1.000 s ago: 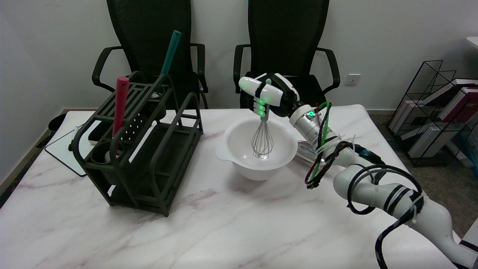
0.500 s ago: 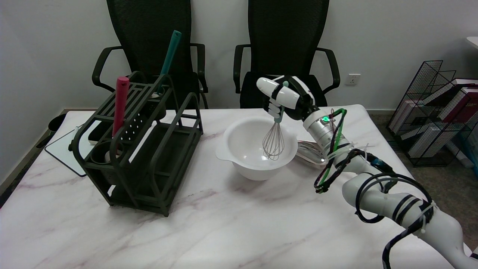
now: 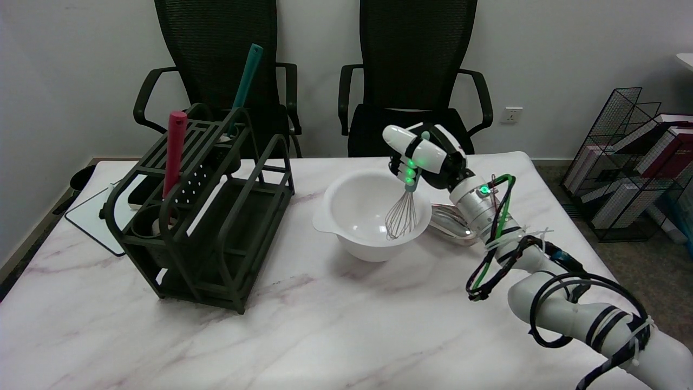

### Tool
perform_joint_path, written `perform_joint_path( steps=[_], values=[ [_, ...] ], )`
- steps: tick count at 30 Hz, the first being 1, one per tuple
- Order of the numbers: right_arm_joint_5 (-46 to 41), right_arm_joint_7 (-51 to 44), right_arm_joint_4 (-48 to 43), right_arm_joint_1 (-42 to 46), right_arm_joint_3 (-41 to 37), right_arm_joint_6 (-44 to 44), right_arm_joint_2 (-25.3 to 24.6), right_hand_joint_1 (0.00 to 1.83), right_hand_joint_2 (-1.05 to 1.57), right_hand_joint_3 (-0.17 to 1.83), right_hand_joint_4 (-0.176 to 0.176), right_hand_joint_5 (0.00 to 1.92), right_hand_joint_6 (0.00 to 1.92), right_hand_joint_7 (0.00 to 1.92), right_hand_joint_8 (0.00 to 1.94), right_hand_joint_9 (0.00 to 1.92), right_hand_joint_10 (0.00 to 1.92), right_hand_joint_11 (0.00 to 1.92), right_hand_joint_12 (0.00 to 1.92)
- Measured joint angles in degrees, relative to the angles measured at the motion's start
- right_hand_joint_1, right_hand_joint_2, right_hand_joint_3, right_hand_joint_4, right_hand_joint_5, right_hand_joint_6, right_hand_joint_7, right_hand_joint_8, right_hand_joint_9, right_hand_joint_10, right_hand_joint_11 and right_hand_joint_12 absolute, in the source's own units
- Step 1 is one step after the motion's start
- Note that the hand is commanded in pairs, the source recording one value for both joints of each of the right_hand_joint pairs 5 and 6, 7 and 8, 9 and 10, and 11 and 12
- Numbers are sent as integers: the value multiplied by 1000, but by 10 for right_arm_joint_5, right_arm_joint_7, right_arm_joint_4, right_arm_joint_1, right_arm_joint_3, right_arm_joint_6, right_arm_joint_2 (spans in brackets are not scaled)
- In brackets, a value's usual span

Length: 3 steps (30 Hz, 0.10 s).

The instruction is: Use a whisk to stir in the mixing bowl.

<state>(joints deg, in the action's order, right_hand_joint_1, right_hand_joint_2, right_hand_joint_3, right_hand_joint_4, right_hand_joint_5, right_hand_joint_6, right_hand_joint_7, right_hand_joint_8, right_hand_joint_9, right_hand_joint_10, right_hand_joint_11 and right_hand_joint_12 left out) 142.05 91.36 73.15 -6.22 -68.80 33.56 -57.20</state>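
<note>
A white mixing bowl (image 3: 352, 208) with a pouring lip stands on the marble table (image 3: 325, 325), right of centre. My right hand (image 3: 422, 157) hovers over the bowl's right rim and grips the pale green handle of a wire whisk (image 3: 401, 215). The whisk hangs slightly tilted, its wire head inside the bowl against the right inner wall. Green lights glow on the hand's fingers. Whether the bowl has anything in it I cannot make out; its inside looks plain white.
A dark green utensil rack (image 3: 206, 216) stands at the left, holding a red-handled tool (image 3: 174, 151) and a teal-handled tool (image 3: 246, 81). A shiny object (image 3: 452, 222) lies just right of the bowl. Two black chairs stand behind the table. A wire bookshelf (image 3: 639, 162) is at far right.
My right hand has carried the whisk from the bowl's centre to its right side and a little lower; the arm has drawn back rightward. The bowl has stayed put.
</note>
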Motion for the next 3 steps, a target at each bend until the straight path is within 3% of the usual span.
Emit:
perform_joint_path(
  steps=[3],
  values=[
    [-1,0,3,0,11,2,1,1147,1409,398,0,1920,1920,1920,1920,1920,1920,1920,1920]
  ],
)
